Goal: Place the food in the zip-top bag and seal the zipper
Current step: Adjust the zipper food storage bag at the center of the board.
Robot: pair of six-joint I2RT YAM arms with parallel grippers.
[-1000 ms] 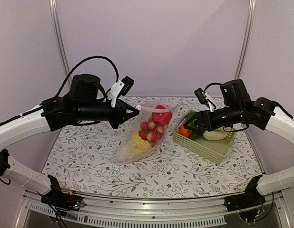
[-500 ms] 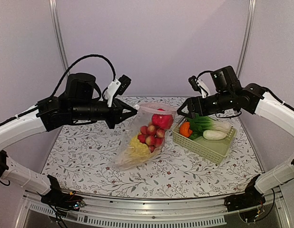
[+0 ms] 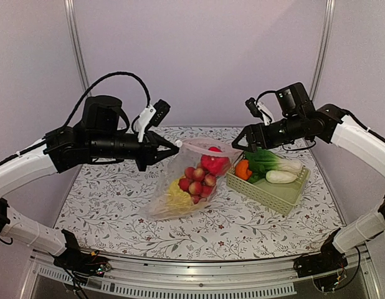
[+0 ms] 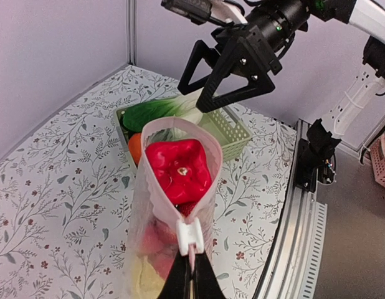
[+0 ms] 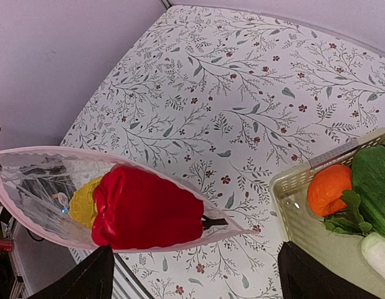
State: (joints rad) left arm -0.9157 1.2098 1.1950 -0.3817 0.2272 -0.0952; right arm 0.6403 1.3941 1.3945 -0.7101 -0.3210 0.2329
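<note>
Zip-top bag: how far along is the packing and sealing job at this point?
Done: a red pepper, small red fruits and yellow cabbage are inside the zip-top bag. In hand: the left gripper, shut on the mouth edge, holds it up; the right gripper hangs open and empty nearby. Left: an orange pepper, greens and a white vegetable lie in the basket, and the zipper gapes open.
</note>
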